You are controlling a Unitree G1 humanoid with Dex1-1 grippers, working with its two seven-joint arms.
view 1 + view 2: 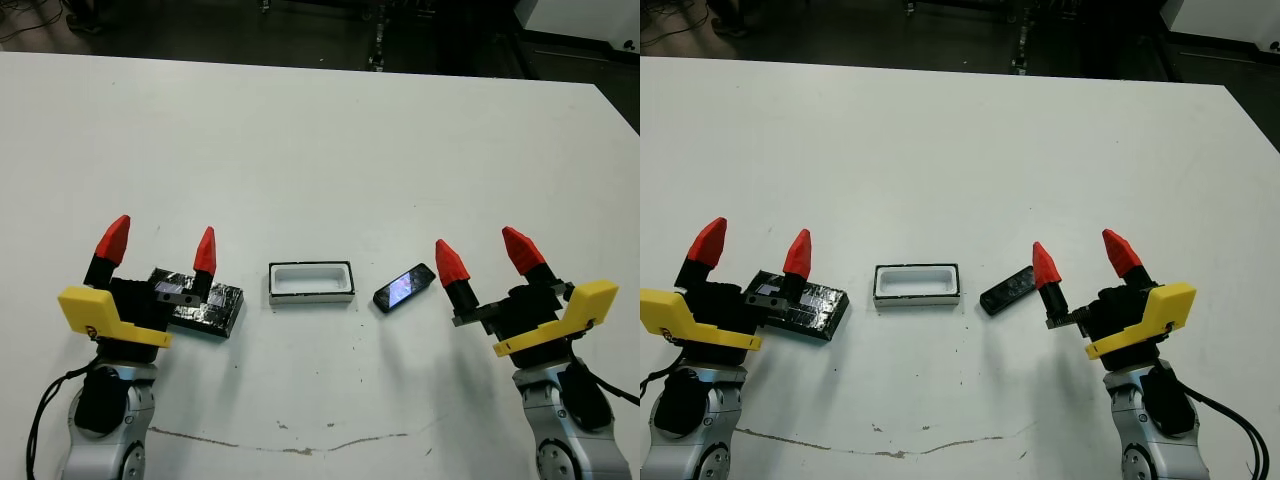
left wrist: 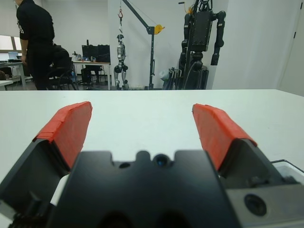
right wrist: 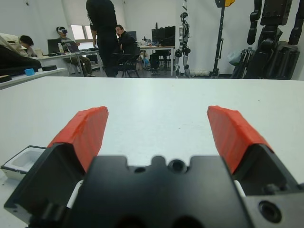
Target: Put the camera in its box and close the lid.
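The white table carries everything in a row close to its near edge, with the rest of the tabletop bare toward the far edge. The left gripper hangs over the near-left part of the tabletop, its two red-tipped fingers spread wide and holding nothing. The right gripper is over the near-right part, also spread and empty.

The lid lies flat under and just beside the left gripper, well off the box. The box sits open at the middle of the near edge, its white inside bare. The camera rests on the tabletop just to the right of the box, tilted askew, between the box and the right gripper's inner finger.

Judging by this layout, nothing of the task is done yet: the camera must be picked up and laid in the box, then the lid carried over and seated.
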